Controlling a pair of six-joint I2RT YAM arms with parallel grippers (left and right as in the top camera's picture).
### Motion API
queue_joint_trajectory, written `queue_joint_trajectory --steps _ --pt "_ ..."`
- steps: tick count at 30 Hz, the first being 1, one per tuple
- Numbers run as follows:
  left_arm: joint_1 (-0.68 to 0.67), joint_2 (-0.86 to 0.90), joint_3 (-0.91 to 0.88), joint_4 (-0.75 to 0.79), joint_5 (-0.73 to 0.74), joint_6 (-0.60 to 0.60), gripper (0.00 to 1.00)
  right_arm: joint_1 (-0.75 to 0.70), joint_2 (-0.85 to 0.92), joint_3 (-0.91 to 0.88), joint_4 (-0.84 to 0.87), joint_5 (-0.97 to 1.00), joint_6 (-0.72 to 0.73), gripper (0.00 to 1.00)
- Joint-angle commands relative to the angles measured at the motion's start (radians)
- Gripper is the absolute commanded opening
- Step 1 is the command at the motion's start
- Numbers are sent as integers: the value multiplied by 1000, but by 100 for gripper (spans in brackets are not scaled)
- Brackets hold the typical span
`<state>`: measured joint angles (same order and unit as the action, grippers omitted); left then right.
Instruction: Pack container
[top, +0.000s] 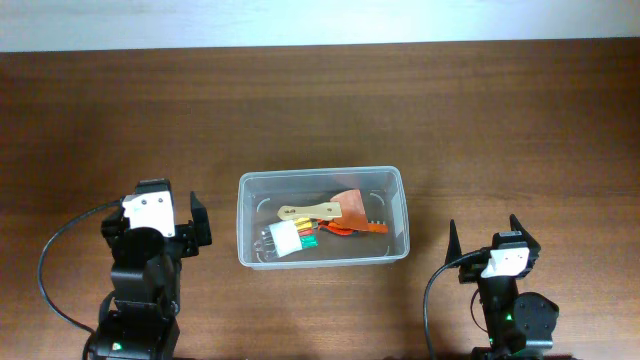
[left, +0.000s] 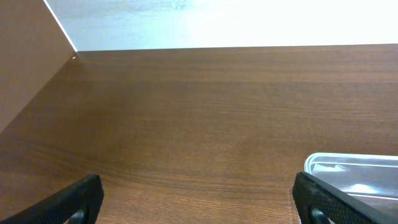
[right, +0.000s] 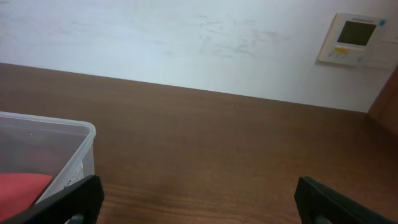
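A: Start with the hands. What are they doing?

B: The left gripper (top: 153, 216), lower left of the overhead frame, has its fingers spread wide and holds nothing. The right gripper (top: 483, 236), lower right, is spread and empty too. Both hang over the table (top: 320, 100).

A: And the container?

B: The container (top: 322, 177) sits at the centre of the frame, between the two arms, touching neither. Inside lie a pale wooden utensil (top: 310, 211), an orange-brown piece (top: 352, 204), a white item (top: 288, 238) and red and green bits I can't name.

A: So which step is this?

B: Late, I'd judge. Goods are in, nothing loose shows on the table, and no lid is visible. The next move calls for finding any remaining item or lid outside these views.

A: Any writing?

B: Faint marks, perhaps a label (right: 69, 180), show on the tub's end wall, lower left of the right wrist view, too small to read. The wall panel (right: 355, 38), upper right, likewise.
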<state>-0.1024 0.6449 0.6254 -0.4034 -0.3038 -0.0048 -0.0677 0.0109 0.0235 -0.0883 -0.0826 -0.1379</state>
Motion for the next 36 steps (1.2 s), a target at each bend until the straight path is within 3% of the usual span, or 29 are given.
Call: queue_joint_trajectory --steps 1,27,36 --pt "0 -5 -5 -1 -7 -10 99 -6 -7 -12 3 13 9 99" --pt "1 -7 -5 -6 -27 15 99 -6 -7 -12 3 13 9 99" --pt "0 -299 -48 -282 207 20 99 -6 -7 -12 3 13 9 99"
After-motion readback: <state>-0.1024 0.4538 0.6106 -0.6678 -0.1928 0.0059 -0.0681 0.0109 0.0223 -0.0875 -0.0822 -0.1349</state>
